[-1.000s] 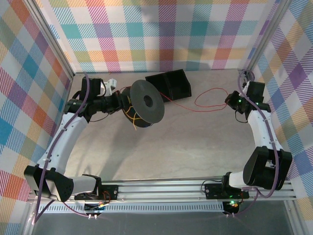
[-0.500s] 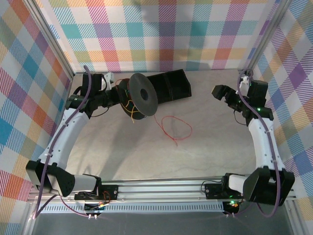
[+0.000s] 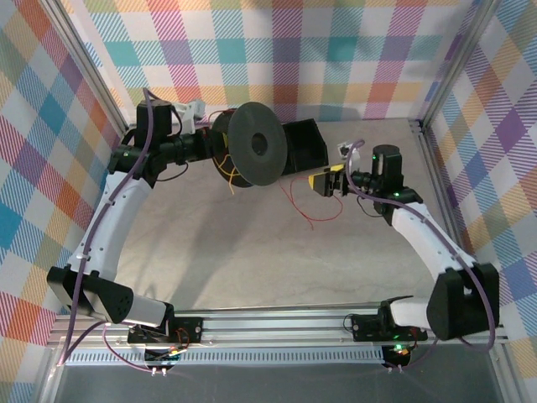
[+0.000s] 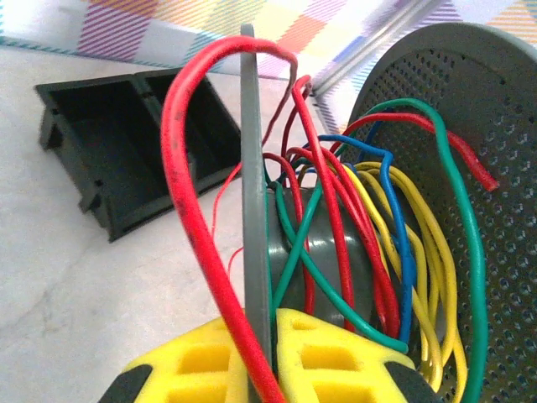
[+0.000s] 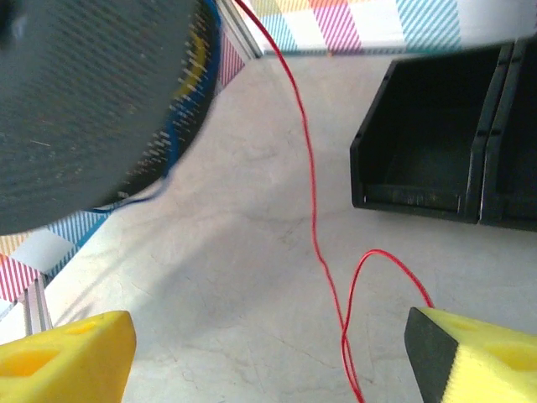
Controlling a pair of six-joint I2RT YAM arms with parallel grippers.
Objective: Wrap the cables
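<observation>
Robot lab test cell: plaid-cloth walls [image 3: 277, 50], aluminium frame rails [image 3: 285, 322], pale tabletop [image 3: 252, 260].

Thin red cable [image 5: 313, 201] looping on table [image 5: 210, 277], black bin [image 5: 419, 143] upper right, spool [image 5: 75, 109] upper left, pincer [image 5: 268, 344] spread wide

Left end effector [image 3: 208, 148] clamped tight, arm reaching forward; right end effector [image 3: 324, 180] spread wide, arm stretched inward.

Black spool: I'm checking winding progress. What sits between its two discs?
Red, yellow, green and blue cables loop around the grey core of the black spool. The core's far side and any turns beneath are covered.
</observation>
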